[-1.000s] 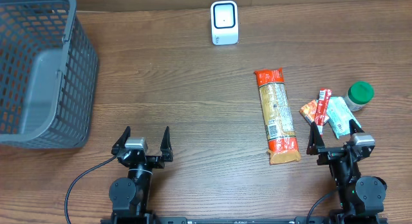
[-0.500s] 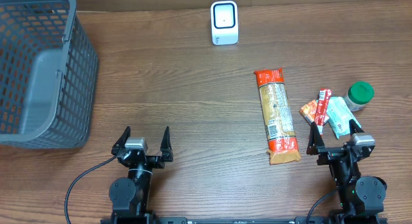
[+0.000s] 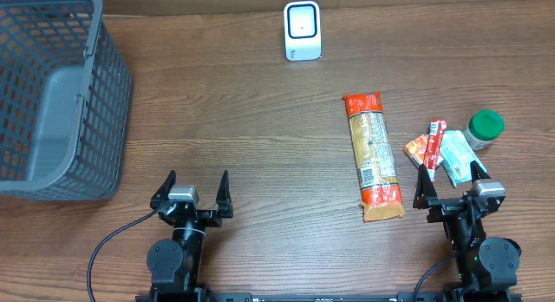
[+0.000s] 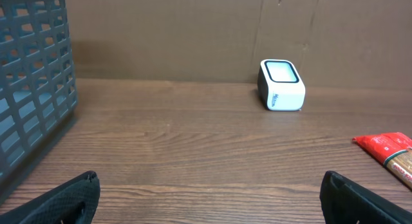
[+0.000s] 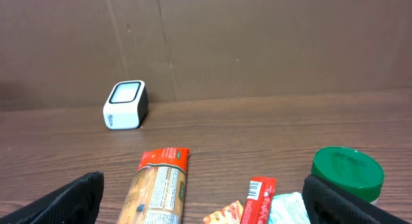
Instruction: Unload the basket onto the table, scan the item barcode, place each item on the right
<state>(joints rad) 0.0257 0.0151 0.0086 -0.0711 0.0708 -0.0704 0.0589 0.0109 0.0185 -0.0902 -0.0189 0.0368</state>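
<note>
Nothing written can be read. The long packet (image 3: 373, 157) has a white printed panel on its tan middle, between two red ends. The white scanner (image 3: 303, 30) shows a line of small dark print low on its side in the left wrist view (image 4: 281, 85). Both are too small to make out. The packet lies flat on the wooden surface (image 3: 243, 120). Its long axis runs away from the robot toward the far edge, and the far end leans slightly to the left. The scanner stands well apart from the packet, near the far edge, with its dark-rimmed window on the top face. The right jaws stand wide open and hold nothing. The packet's near red end lies just to their left, about level with them and clear of both fingers. In the right wrist view the packet (image 5: 159, 188) sits left of centre between the two dark fingertips (image 5: 64, 201). The left jaws are also spread fully and empty, and they are well apart from the packet. Only the packet's red far end (image 4: 389, 150) shows at the right edge of the left wrist view. Just ahead of the right jaws lie red sachets (image 3: 423, 150) and a pale wrapper (image 3: 454, 153), with a green-lidded jar (image 3: 484, 128) beyond them. A grey basket (image 3: 108, 120) stands at the far left.
</note>
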